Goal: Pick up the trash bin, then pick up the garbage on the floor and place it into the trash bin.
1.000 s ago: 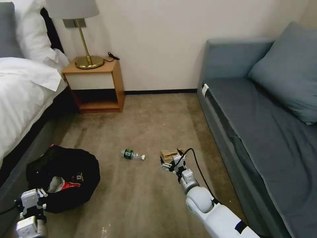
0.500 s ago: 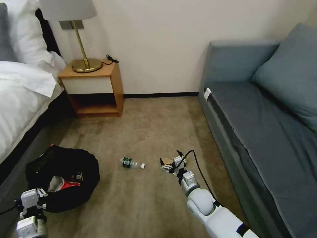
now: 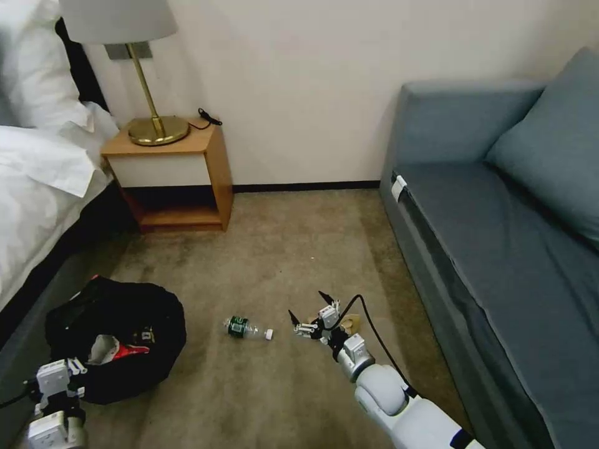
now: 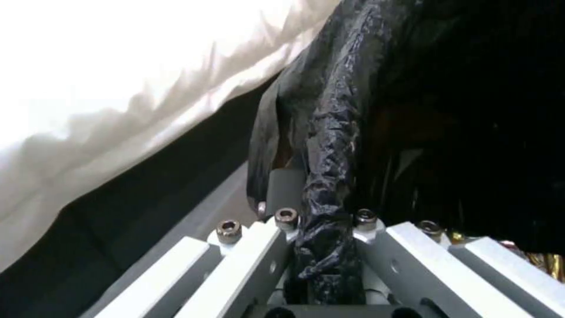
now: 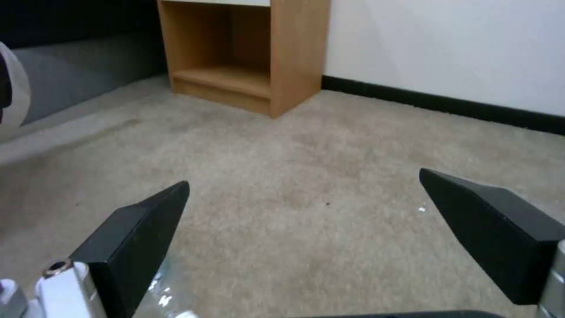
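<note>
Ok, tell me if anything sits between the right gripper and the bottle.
Nothing visible does. The right gripper is open, low over bare carpet, and the bottle lies just to its left. The tan wrapper lies on its other side, out of the way.

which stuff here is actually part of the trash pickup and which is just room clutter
Part of the job:
- low round black bag-lined trash bin, its rim clamped by the left gripper
- small clear green-labelled bottle on the carpet
- crumpled tan paper wrapper beside the open right gripper
- red-and-white crumpled wrapper already in the bin

Just lying about:
- brass lamp
- wooden nightstand
- grey-blue sofa
- white bed
</note>
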